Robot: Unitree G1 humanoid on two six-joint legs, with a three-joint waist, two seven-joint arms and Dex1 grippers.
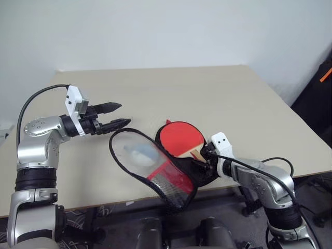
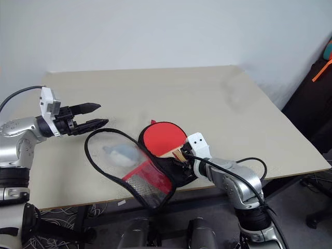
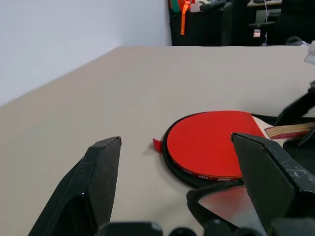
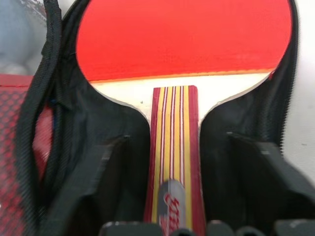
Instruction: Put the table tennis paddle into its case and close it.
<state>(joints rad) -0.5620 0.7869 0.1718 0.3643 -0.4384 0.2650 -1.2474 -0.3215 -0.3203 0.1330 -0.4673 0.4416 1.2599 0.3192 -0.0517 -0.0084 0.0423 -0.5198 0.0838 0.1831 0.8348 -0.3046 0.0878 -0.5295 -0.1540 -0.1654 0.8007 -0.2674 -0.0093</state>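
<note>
Two tools stand apart-jawed. Nearest, the right tool point(image 4: 172, 216) straddles the handle of the table tennis paddle point(image 1: 179, 139) without clamping it, apparently because the paddle already lies in the case point(image 1: 155, 168), whose flap lies thrown open beside it. Farther back, the left tool point(image 1: 115, 115) hovers empty over the bench point(image 1: 207, 93), likely ready to take that flap.

Silver-grey jointed arms, white wrist camera blocks, black cables, tapered black fingers point(image 1: 109, 108).
</note>
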